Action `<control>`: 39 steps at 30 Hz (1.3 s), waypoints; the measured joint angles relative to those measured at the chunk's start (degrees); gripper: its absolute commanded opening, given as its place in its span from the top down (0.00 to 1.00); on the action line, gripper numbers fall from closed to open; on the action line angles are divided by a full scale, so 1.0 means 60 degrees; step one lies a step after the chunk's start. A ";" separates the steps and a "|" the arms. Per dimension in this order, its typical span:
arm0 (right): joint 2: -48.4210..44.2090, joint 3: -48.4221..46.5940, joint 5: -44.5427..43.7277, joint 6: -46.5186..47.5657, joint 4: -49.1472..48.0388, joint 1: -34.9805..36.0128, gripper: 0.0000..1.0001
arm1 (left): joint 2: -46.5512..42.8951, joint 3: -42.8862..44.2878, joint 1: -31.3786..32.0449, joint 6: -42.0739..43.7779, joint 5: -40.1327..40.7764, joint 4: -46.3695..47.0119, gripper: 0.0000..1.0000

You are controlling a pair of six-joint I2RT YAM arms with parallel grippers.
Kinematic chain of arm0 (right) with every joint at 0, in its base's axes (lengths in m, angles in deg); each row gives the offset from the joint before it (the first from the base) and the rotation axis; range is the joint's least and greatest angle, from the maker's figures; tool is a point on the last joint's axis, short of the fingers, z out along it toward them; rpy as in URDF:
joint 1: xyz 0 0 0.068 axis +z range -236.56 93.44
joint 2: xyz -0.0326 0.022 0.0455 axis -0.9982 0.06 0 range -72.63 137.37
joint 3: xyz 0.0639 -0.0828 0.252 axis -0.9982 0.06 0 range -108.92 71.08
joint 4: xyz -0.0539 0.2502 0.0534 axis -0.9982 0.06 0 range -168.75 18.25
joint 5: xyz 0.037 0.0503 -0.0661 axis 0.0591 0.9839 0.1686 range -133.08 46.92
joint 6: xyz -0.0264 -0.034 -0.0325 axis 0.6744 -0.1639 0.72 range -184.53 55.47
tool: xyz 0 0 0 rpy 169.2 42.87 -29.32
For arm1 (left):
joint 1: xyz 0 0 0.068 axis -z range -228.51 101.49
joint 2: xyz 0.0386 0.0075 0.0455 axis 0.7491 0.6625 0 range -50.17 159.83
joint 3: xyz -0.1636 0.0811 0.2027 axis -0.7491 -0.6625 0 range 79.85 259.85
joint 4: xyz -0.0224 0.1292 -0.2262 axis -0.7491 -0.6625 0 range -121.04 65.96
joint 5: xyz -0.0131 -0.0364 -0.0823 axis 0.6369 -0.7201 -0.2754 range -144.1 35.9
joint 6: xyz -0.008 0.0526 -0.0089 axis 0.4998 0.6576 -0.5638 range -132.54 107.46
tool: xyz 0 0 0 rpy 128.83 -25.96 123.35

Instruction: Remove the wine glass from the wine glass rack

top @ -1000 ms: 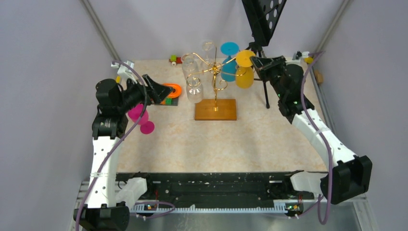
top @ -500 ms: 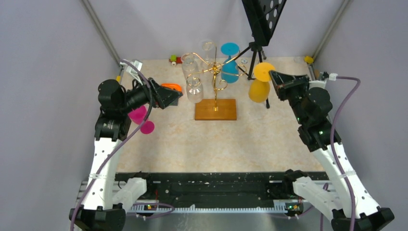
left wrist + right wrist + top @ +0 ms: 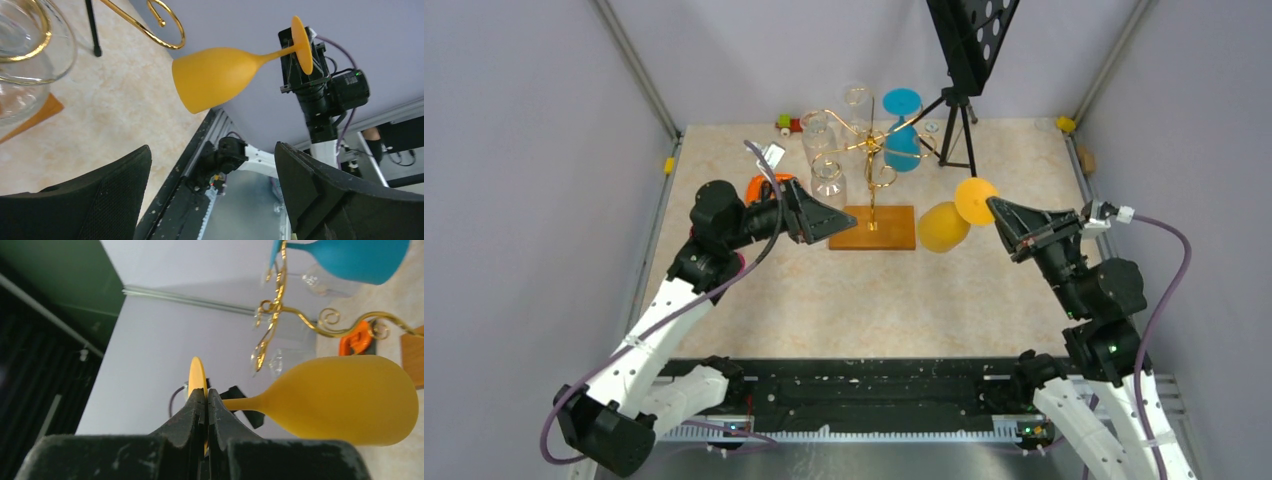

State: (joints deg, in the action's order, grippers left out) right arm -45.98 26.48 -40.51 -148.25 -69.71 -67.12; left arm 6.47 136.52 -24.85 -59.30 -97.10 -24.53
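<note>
- Orange shows first on the left: an orange object (image 3: 759, 186) sits on the table (image 3: 874, 300) close behind the left arm's wrist, which partly hides it.
- The left gripper (image 3: 834, 224) hovers high over the table, just left of the rack's wooden base (image 3: 874, 228). In its wrist view the two black fingers (image 3: 115, 190) are spread wide, with nothing between them.
- The wine glass rack (image 3: 871, 150) is thin gold metal with curled arms on a central post. It stands upright on that base, mid-table and toward the far side.
- Clear glasses (image 3: 828, 183) hang bowl-down from the rack's left and far arms. A teal glass (image 3: 902, 135) hangs on its right side.
- A black tripod stand (image 3: 959, 125) stands just right of the rack, near the far edge.
- The yellow wine glass (image 3: 942, 227) is off the rack and clear of the gold arms. It is held on its side in the air just right of the wooden base. Its bowl points left toward the base, and its round foot is to the right.
- The right gripper (image 3: 996, 208) reaches in from the right at the glass's foot. In the right wrist view its fingers (image 3: 185, 420) are pressed onto the two faces of the foot, pinching its rim, with the stem and bowl sticking out sideways.
</note>
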 measured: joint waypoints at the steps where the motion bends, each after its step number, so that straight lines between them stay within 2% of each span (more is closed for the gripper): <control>1: -0.0168 0.0168 0.0259 -0.0175 -0.0393 0.0000 1.00 | -0.0022 -0.0219 0.0146 -0.0364 0.0084 0.0350 0.05; 10: -0.0470 0.0375 0.1672 -0.1042 -0.3814 0.0004 1.00 | -0.0015 -0.1082 0.1038 -0.3861 0.0616 0.3005 0.06; 14: -0.0160 0.0375 0.2167 -0.1541 -0.5417 0.0004 1.00 | 0.0463 -0.1137 0.1417 -0.5504 0.0557 0.4936 0.07; 17: 0.0153 0.0430 0.2404 -0.1927 -0.6408 0.0004 1.00 | 0.0882 -0.1137 0.1698 -0.6189 0.0539 0.5723 0.08; 22: 0.0539 0.0441 0.2718 -0.2390 -0.7125 0.0007 1.00 | 0.1333 -0.1118 0.2062 -0.6685 0.0506 0.6251 0.16; 27: 0.0576 0.0627 0.2874 -0.2721 -0.7198 0.0007 1.00 | 0.1614 -0.0827 0.2193 -0.6834 0.0302 0.6808 0.29; 32: 0.0579 0.1049 0.2936 -0.3002 -0.7056 0.0007 1.00 | 0.1756 -0.0659 0.2222 -0.6991 0.0073 0.7530 0.37; 36: 0.0568 0.1078 0.2940 -0.3231 -0.7031 0.0007 1.00 | 0.1821 -0.0517 0.2269 -0.7016 -0.0138 0.7890 0.48; 39: 0.0565 0.1093 0.2932 -0.3362 -0.7027 0.0007 1.00 | 0.1894 -0.0455 0.2328 -0.7023 -0.0273 0.8164 0.60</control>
State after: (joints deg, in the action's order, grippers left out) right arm -42.59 33.04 -22.92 -168.42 -111.87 -67.08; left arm 17.84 133.79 -10.88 -101.44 -98.74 24.45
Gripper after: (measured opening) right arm 0.018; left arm 0.506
